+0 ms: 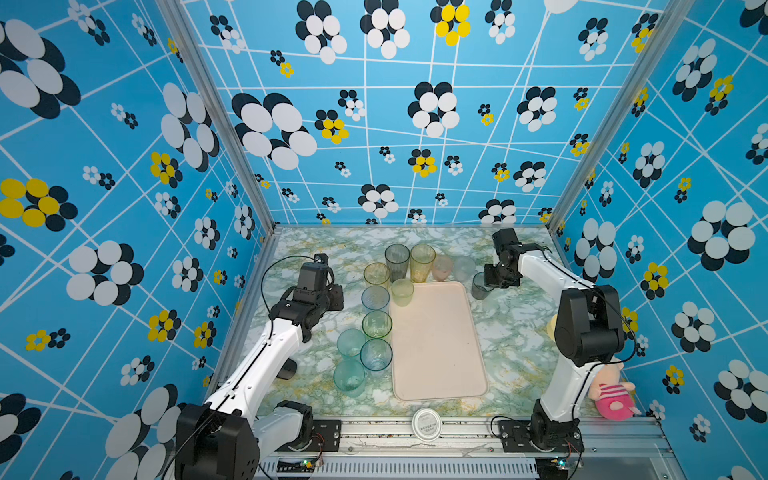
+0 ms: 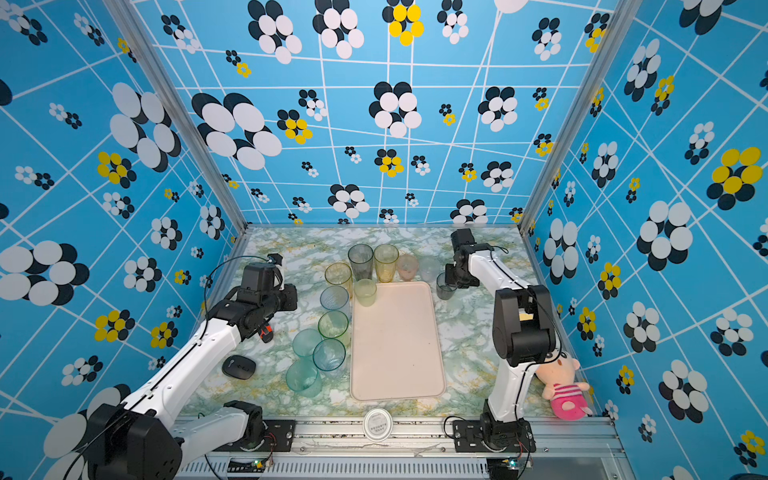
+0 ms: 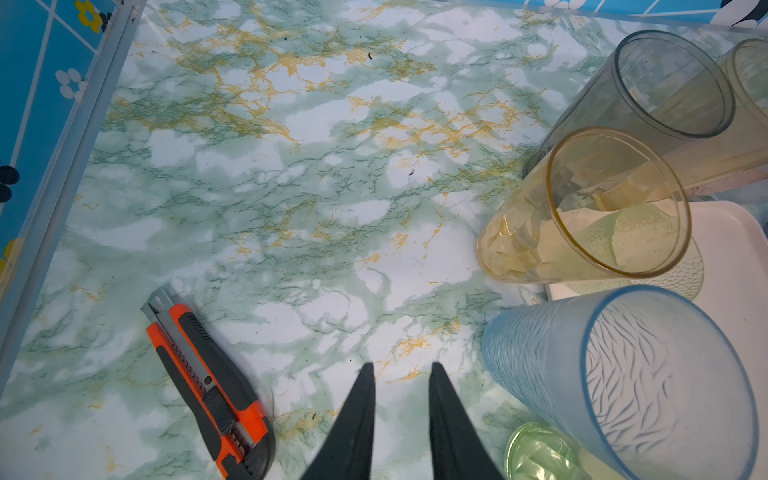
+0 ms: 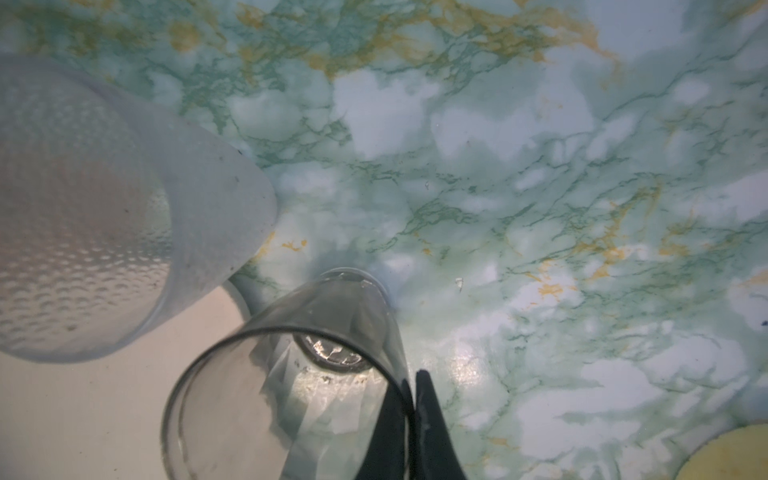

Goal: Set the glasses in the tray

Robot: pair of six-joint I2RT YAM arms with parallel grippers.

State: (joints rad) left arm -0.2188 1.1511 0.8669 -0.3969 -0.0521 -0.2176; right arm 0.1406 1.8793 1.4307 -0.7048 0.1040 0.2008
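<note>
GRIP: right claw (image 4: 411, 376) pressed onto wall of smoky grey tumbler (image 4: 266, 415), one finger inside rim, likely for a straight lift | WHERE: tumbler upright on worktop (image 4: 540, 166) just beside tray (image 1: 436, 353) far corner, not yet in | LEFT: left claw (image 3: 402, 368) slightly parted, empty, hovering clear

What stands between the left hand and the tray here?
The blue glass stands directly between, with the amber glass and the green glass flanking it in a column along the tray, in both top views. The left hand is open.
</note>
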